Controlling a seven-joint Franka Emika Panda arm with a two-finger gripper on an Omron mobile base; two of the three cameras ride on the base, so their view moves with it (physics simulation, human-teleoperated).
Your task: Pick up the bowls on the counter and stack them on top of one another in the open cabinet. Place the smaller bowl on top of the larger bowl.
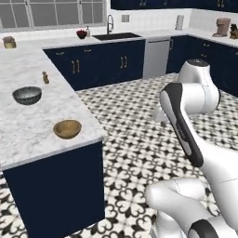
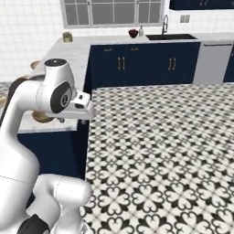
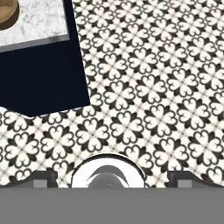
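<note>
On the counter (image 1: 32,125), at far left of the left base view, the larger bowl (image 1: 27,95) sits upright, well inboard from the edge. The smaller bowl (image 1: 67,128) stands apart from it, nearer the counter's front corner and close to the edge. Both rest mouth-up and separate, so neither has been collected and no stacking has begun. A small brown figurine-like item (image 1: 45,77) stands beyond the grey bowl; its identity is too small to confirm.

Further right, the patterned tile floor (image 1: 139,121) separates the counter from the navy wall units (image 1: 100,62), the sink faucet (image 1: 109,23) and the dishwasher front (image 1: 155,56). The arm is folded up over the floor, right of the counter corner.

In the hand view, the gripper (image 3: 109,177) points down at the floor beside the counter's navy base, with the tan bowl's rim (image 3: 6,15) at the upper left corner. The finger tips sit wide apart at the bottom edge with nothing between them: the claw is spread and empty.

Judgement: the tan bowl is the nearer target, and no obstacle lies between it and the hand.
</note>
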